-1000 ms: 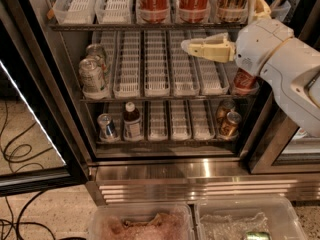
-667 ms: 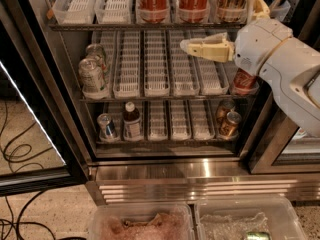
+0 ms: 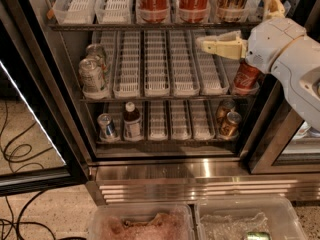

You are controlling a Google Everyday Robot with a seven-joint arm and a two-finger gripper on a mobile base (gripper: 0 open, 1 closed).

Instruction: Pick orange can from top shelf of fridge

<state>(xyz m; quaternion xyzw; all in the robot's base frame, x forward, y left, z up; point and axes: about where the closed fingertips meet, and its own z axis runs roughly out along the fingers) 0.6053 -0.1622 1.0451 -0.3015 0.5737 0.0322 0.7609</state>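
1. So, nothing is picked yet. The orange can point(image 3: 232, 1) stands at the right end of the top shelf point(image 3: 100, 27) of the fridge point(image 3: 200, 176), just beside two red cans point(image 3: 152, 1).
2. Down a level, the gripper point(image 3: 216, 45) hangs in front of the middle rack point(image 3: 165, 98), below the can and carrying nothing. It is spread open.
3. What's left, by my reckoning, is to rise, reach in, grasp and draw out.
4. Count, middle rack: two silver cans point(image 3: 92, 74) on the left, one lone red can point(image 3: 246, 76) on the right.
5. Count, bottom rack point(image 3: 170, 140): one small can point(image 3: 106, 126), one bottle point(image 3: 131, 121) and two gold cans point(image 3: 230, 124).
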